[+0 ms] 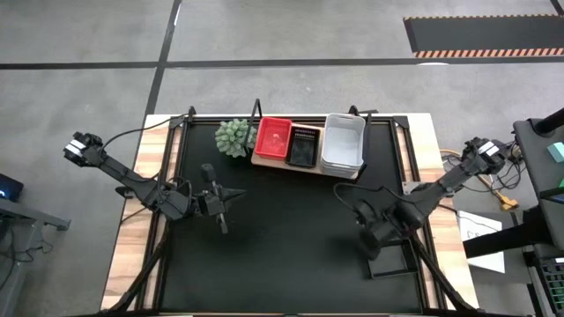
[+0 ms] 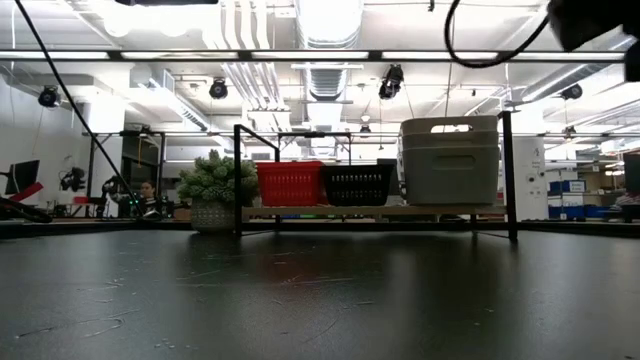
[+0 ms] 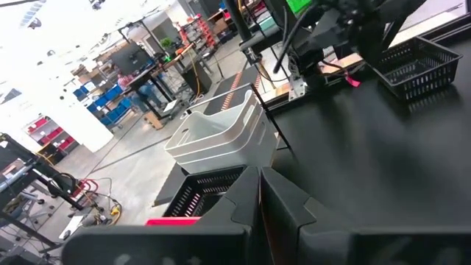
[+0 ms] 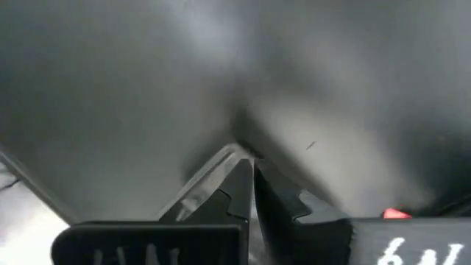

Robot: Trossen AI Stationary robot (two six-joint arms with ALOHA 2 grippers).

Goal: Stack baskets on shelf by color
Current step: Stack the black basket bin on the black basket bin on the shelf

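The wooden shelf (image 1: 349, 173) stands at the table's far side. It carries the red baskets (image 1: 273, 138) on the left, the black baskets (image 1: 303, 147) in the middle and a stack of white baskets (image 1: 343, 143) on the right. One more black basket (image 1: 394, 262) is on the mat near the table's right edge, also seen in the left wrist view (image 3: 412, 59). My right gripper (image 1: 372, 243) is shut at that basket's left side. My left gripper (image 1: 220, 207) is shut and holds nothing, above the mat left of centre. My right gripper is shut on the loose black basket at its left rim (image 3: 384, 68), coming from above and slanting toward the table's near side. The gripper itself hides the exact spot. Whether the basket's bottom is still on the mat I cannot tell.
A green spiky plant (image 1: 234, 136) stands at the shelf's left end. A black metal frame (image 2: 237, 180) rises around the shelf. The black mat (image 1: 282, 246) lies bare between the two arms. Papers and cables lie beyond the table's right edge.
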